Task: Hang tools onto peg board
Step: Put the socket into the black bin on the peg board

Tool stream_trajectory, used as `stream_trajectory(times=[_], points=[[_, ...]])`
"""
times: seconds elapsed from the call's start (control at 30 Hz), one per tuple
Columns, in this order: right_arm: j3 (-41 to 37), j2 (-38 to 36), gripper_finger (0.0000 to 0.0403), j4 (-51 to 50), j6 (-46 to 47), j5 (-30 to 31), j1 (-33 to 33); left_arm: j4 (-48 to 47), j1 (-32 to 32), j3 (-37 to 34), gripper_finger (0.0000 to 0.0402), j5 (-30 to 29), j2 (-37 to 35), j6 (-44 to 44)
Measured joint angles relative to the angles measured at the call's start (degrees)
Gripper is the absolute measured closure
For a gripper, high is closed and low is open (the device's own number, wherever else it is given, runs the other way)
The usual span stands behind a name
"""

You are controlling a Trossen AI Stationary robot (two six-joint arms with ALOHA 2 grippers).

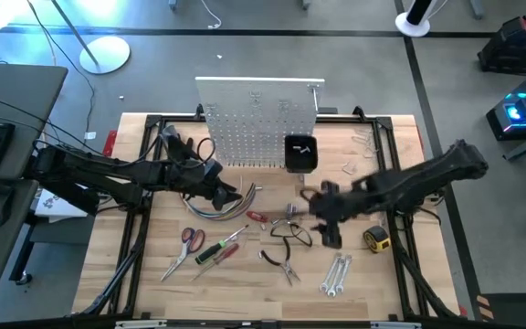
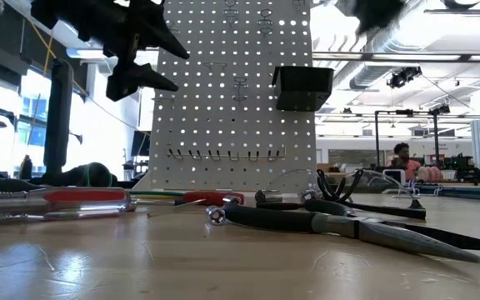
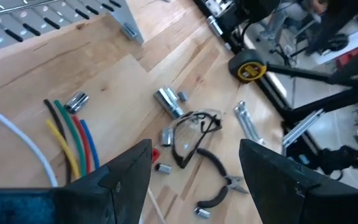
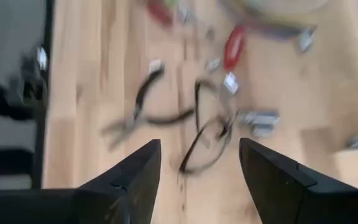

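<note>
**High view: both jaws open above scattered tools**

Right gripper point(image 1: 329, 222) hangs with jaws apart, empty, over black-handled pliers point(image 1: 286, 239). Left gripper point(image 1: 229, 194), jaws spread, hovers by the cable bundle point(image 1: 210, 212). At twelve o'clock stands the white peg board point(image 1: 254, 128), its black bin point(image 1: 300, 153) at its three o'clock; small white pieces inside. The low view shows the board's row of hooks point(image 2: 223, 153).

From above you see the white perforated peg board point(image 1: 258, 123) at the far edge of the pale wooden desk point(image 1: 153, 292), a small black bin point(image 1: 300, 153) on it. Your left claw point(image 1: 229, 195) hovers over curved coloured cables point(image 1: 236, 208). Your right claw point(image 1: 330, 230) hangs above black-handled pliers point(image 1: 281, 263), near the yellow tape measure point(image 1: 377, 239) and silver wrenches point(image 1: 336, 274).
</note>
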Motion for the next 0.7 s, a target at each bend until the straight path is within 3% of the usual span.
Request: stream_trajectory(times=[0.07, 0.3, 0.47, 0.7], points=[[-4.1, 1.4, 0.0193, 1.9, 3.9, 0.2, 0.4, -0.5, 0.0, 0.0, 0.0165, 0.0, 0.0, 0.7], [-12.8, 6.3, 0.0212, 15.5, 31.5, -1.2, -5.3, -0.5, 0.0, 0.0, 0.0165, 0.0, 0.0, -1.2], [-16.3, 9.9, 0.0218, 19.5, 56.9, -0.7, -7.5, -0.5, -0.1, 0.0, 0.0165, 0.2, 0.0, -2.6], [-19.7, 17.1, 0.0219, 25.3, 71.2, -2.2, -6.9, -0.5, -0.1, 0.0, 0.0165, 0.6, 0.0, -1.8]])
